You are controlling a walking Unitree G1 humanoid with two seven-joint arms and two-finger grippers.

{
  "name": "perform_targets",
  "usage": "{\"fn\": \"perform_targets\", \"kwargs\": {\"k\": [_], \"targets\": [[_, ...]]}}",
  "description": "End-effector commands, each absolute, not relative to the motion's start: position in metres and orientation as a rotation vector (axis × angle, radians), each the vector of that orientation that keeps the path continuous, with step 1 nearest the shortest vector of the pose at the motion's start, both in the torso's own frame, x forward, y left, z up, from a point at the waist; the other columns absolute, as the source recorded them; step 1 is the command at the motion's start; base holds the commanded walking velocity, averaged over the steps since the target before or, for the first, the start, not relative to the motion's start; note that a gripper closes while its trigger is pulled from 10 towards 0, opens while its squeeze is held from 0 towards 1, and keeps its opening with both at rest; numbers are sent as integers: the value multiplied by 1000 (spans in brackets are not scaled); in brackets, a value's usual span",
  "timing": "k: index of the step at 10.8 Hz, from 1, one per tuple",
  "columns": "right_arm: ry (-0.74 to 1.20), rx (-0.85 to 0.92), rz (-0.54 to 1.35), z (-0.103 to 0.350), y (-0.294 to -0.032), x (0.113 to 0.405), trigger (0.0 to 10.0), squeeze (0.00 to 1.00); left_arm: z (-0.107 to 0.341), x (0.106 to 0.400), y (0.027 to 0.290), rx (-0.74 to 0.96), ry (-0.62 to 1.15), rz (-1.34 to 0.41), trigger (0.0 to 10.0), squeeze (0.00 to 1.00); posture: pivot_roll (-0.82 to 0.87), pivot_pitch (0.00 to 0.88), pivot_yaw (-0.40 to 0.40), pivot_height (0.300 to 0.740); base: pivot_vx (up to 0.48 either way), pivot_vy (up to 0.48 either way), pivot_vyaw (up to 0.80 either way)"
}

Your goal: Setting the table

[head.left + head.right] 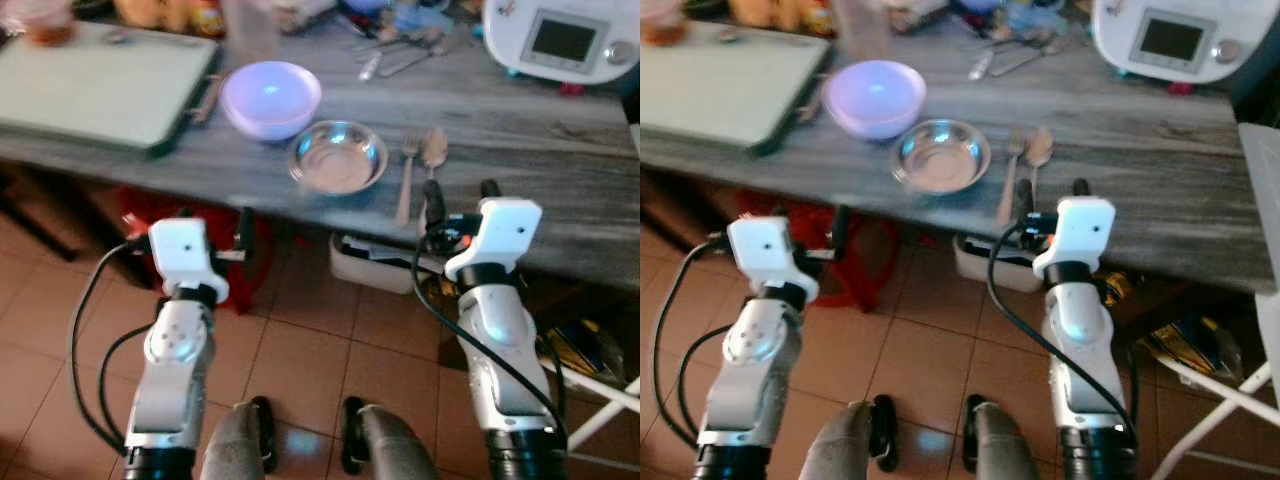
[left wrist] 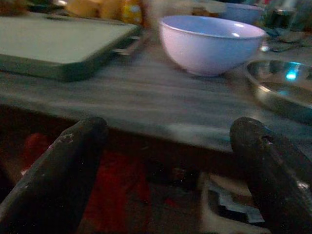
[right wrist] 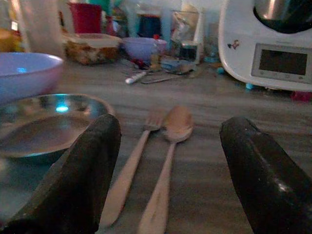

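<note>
Both the left end effector [image 2: 165, 170] and right end effector [image 3: 170, 175] hang open at the desk [image 1: 520, 190] edge, fork [image 3: 134, 163] and spoon [image 3: 168, 161] lying just beside the steel dish [image 1: 337, 155], lilac bowl [image 1: 270, 97] behind it.

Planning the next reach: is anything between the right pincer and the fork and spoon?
Nothing visible. The right pincer is open at the table edge, with the fork and spoon lying straight ahead between its fingers. The steel plate sits beside them.

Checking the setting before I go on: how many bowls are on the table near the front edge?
2: a lavender bowl and a steel bowl touching it, left of the fork and spoon. Clutter behind may hide more.
</note>
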State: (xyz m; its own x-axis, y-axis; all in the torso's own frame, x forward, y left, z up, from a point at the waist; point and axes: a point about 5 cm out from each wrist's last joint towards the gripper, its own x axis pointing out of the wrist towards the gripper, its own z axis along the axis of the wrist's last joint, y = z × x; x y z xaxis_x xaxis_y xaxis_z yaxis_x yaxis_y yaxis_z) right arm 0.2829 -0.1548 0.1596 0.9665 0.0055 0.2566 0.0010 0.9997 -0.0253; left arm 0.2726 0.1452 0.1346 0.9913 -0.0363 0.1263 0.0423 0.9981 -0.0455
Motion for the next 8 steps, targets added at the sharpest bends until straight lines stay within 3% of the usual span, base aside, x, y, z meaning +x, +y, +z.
{"fn": "perform_targets", "kwargs": {"k": [1,3,7,8], "targets": [[-246,-28,-14,157,-158,282,10000,0,130,271,145,-54,-110,-43,10000,0,-51,147,5,740,-296,0,-531],[-248,-27,-9,157,-157,282,10000,0,130,270,145,-52,-109,-48,10000,0,-51,152,3,740,-294,0,-497],[-239,-20,13,156,-150,282,10000,0,130,270,143,-53,-105,-53,10000,0,-51,164,3,740,-289,0,0],[-240,-22,10,157,-152,284,10000,0,130,270,142,-56,-107,-58,10000,0,-51,164,3,740,0,0,0]]}}
